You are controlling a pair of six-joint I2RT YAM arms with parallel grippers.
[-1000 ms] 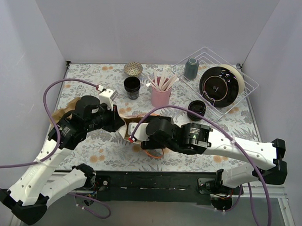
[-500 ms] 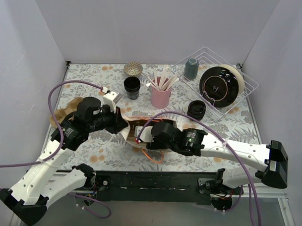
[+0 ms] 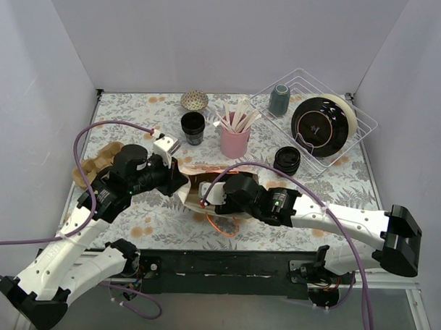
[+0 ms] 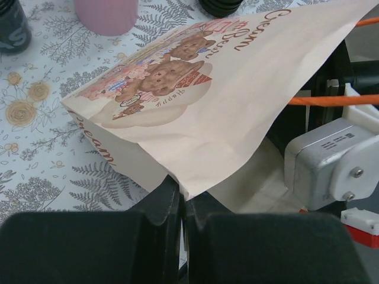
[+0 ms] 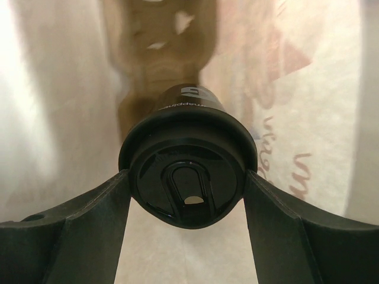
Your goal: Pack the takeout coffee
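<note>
The takeout coffee, a black cup with a glossy black lid, lies between my right gripper's fingers, lid towards the camera, inside the paper bag. My right gripper is shut on it at the lid's sides. In the top view the cup is hidden and my right gripper reaches into the bag's mouth. The printed paper bag stands upright at mid-table. My left gripper is shut on the bag's upper edge and holds the mouth open; it also shows in the top view.
A lidless black cup, a pink cup of straws and a low black round container stand behind the bag. A wire rack at the back right holds a grey-blue tumbler and a black plate. A cardboard carrier lies at the left.
My left gripper has shifted a little right with the bag's edge. My right arm has stretched lower and flatter, its gripper staying in the bag's mouth.
</note>
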